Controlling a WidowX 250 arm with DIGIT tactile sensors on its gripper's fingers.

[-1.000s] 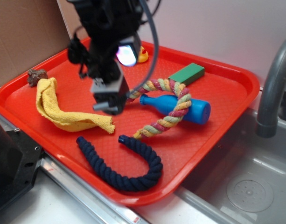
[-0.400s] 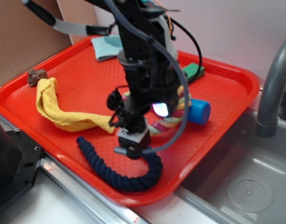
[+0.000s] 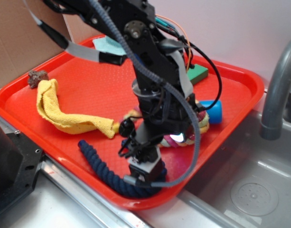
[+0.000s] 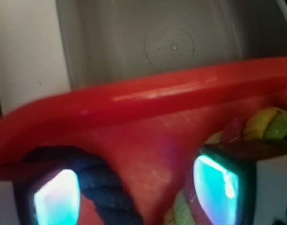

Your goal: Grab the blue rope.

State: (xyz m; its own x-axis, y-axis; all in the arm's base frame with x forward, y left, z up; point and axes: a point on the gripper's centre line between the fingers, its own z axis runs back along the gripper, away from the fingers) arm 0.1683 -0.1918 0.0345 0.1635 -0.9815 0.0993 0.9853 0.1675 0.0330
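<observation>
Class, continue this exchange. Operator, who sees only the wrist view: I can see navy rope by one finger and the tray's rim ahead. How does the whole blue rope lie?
Observer: The blue rope lies in a U near the front rim of the tray. The gripper is down over the bend at the sink end.
Operator: What lies beyond its other end?
Observer: A yellow cloth, on the tray and apart from the rope.
Operator: And behind the arm?
Observer: The end of a blue bottle shows, farther in on the tray.
</observation>
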